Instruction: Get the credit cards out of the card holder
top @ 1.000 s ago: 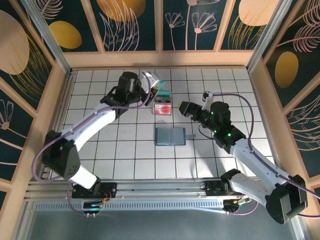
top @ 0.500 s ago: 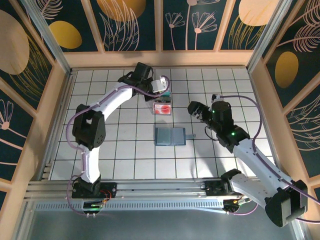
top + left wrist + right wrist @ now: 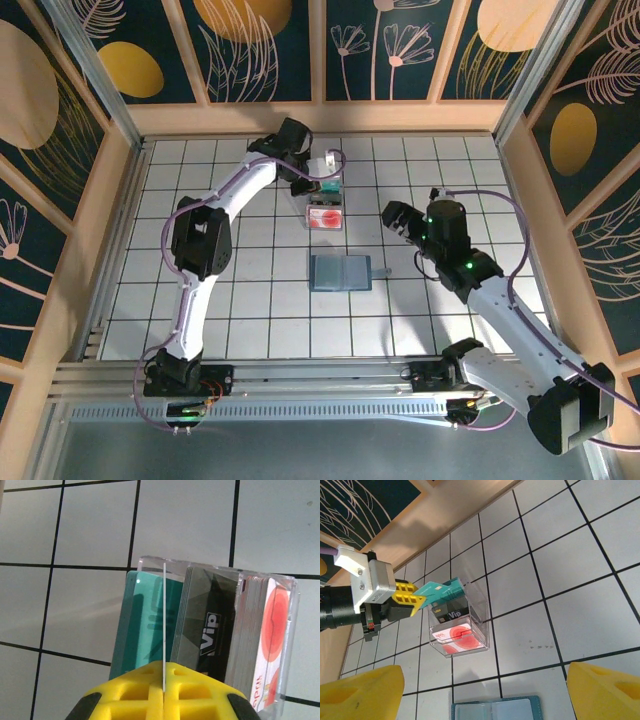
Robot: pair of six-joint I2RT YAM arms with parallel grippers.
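The card holder (image 3: 340, 272) lies open and flat on the tiled table, a slate-blue wallet with clear sleeves; its top edge shows in the right wrist view (image 3: 495, 711). My left gripper (image 3: 324, 182) is shut on a teal credit card (image 3: 436, 590), held over the back of a clear plastic box (image 3: 323, 208). In the left wrist view that card (image 3: 164, 615) appears edge-on between the yellow fingers (image 3: 135, 690). The box holds teal, dark and whitish-pink cards with red marks (image 3: 457, 634). My right gripper (image 3: 400, 222) hangs open to the right of the box, nothing between its fingers.
Wooden walls (image 3: 320, 118) with dark floral panels ring the table on three sides. The left arm (image 3: 200, 240) stretches far across the left half. The right arm's purple cable (image 3: 500, 200) loops by the right wall. Bare tiles lie in front of the wallet.
My left gripper has lowered the teal card towards the clear box. My right gripper has drawn back to the right and stands slightly wider.
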